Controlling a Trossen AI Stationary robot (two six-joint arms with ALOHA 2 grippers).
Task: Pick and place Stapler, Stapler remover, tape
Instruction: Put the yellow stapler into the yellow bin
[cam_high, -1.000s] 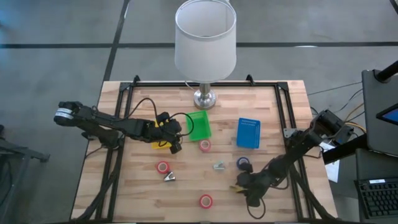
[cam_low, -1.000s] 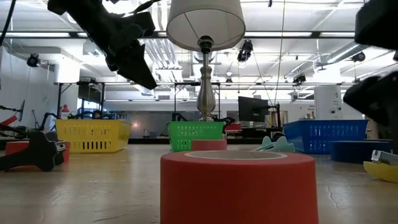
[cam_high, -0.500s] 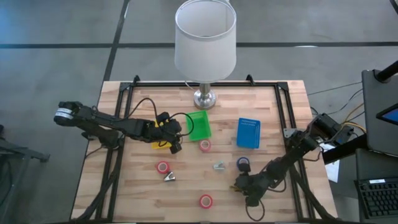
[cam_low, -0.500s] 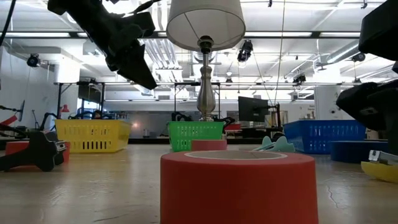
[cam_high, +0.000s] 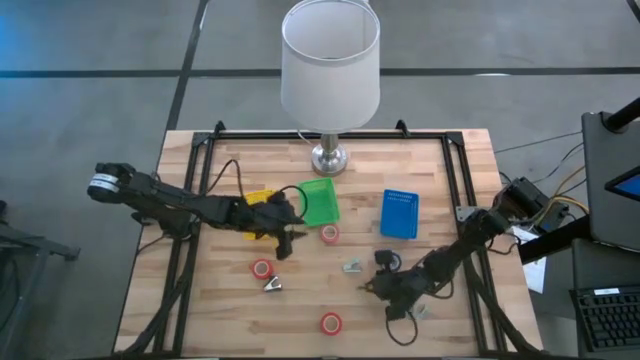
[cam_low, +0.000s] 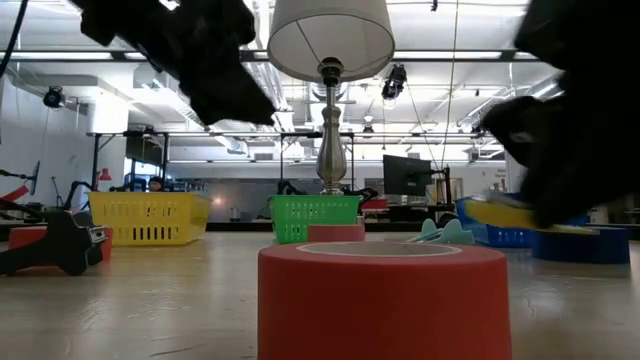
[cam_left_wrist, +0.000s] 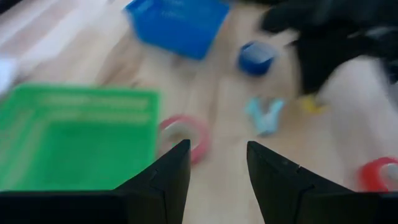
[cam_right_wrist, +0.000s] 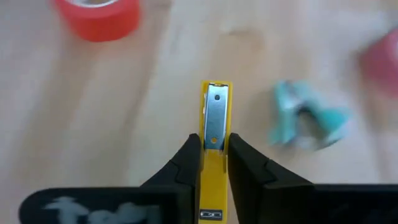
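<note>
Right wrist view: the right end effector (cam_right_wrist: 213, 163) is clamped on a slim yellow stapler (cam_right_wrist: 213, 134) with a metal top strip, lifted above the bench (cam_right_wrist: 93, 124). Beyond it lie a teal staple remover (cam_right_wrist: 305, 118) and red tape (cam_right_wrist: 98, 15). The left end effector (cam_left_wrist: 214, 171) hovers, fingers apart, over another red tape roll (cam_left_wrist: 185, 135).

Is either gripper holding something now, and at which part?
The right gripper holds the yellow stapler by its sides, its front end sticking out ahead. The left gripper is open and holds nothing.
</note>
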